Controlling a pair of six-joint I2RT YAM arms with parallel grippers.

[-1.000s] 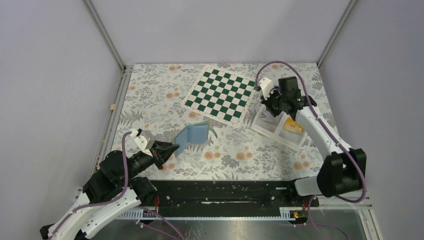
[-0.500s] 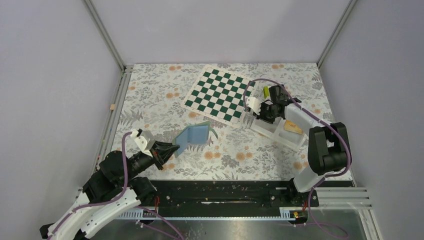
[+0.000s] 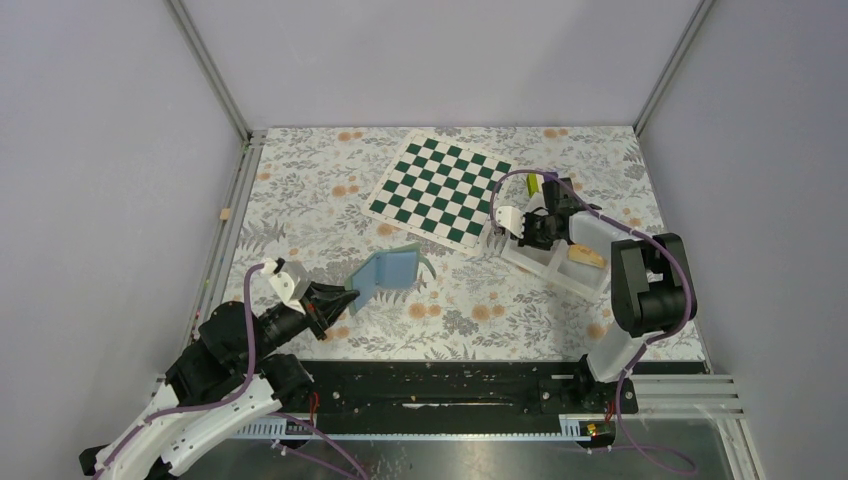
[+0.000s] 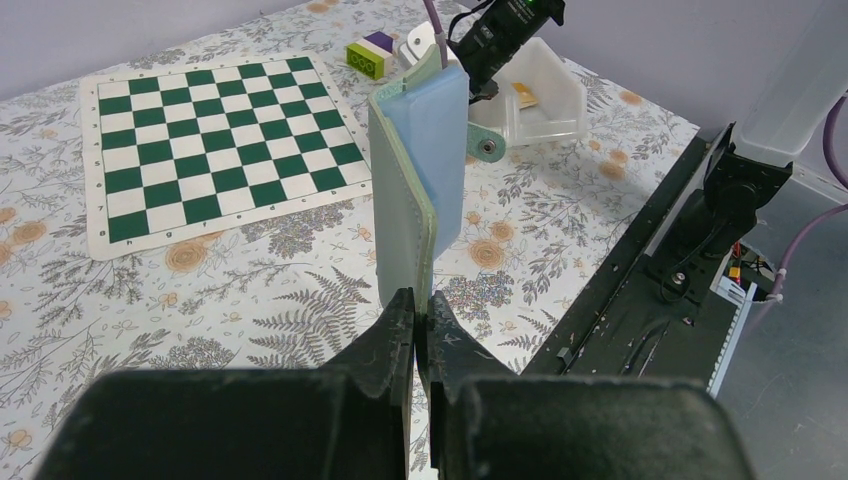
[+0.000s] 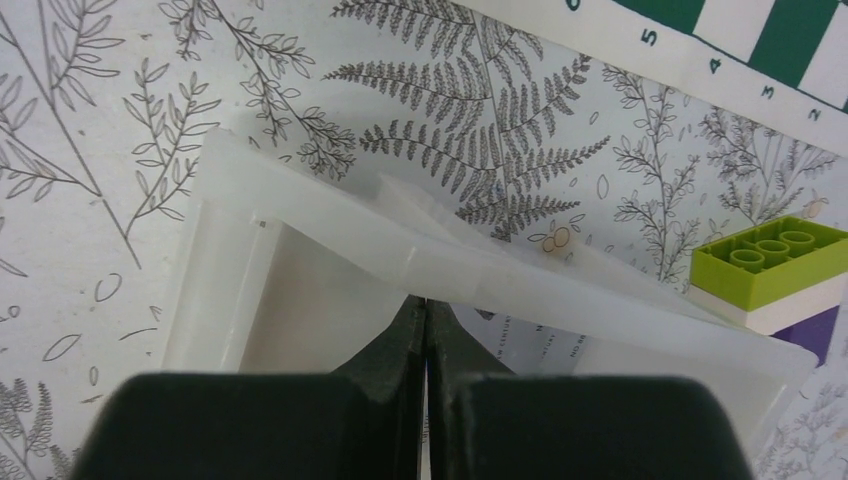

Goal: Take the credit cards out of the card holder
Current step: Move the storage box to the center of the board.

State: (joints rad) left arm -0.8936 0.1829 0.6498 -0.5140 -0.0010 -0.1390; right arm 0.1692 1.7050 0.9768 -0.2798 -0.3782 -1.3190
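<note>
The card holder (image 3: pixel 385 272) is held open in the air above the floral table, light blue inside, teal-green outside; it also shows in the left wrist view (image 4: pixel 420 190). My left gripper (image 3: pixel 345 298) (image 4: pixel 421 305) is shut on its lower near edge. My right gripper (image 3: pixel 530 235) (image 5: pixel 426 310) is down inside the white tray (image 3: pixel 555 272) (image 5: pixel 330 215), jaws shut on a pale whitish card (image 5: pixel 520 335) with dark print. An orange-yellow card (image 3: pixel 586 256) lies in the tray's right compartment.
A green-and-white chequered mat (image 3: pixel 440 190) lies at the back centre. A purple-and-yellow-green block (image 3: pixel 533 185) (image 5: pixel 770 255) sits just behind the tray. A black rail (image 3: pixel 450 385) runs along the table's near edge.
My right arm has folded back and lowered its gripper from above the tray into the tray's left compartment. My left gripper and the card holder have not moved.
</note>
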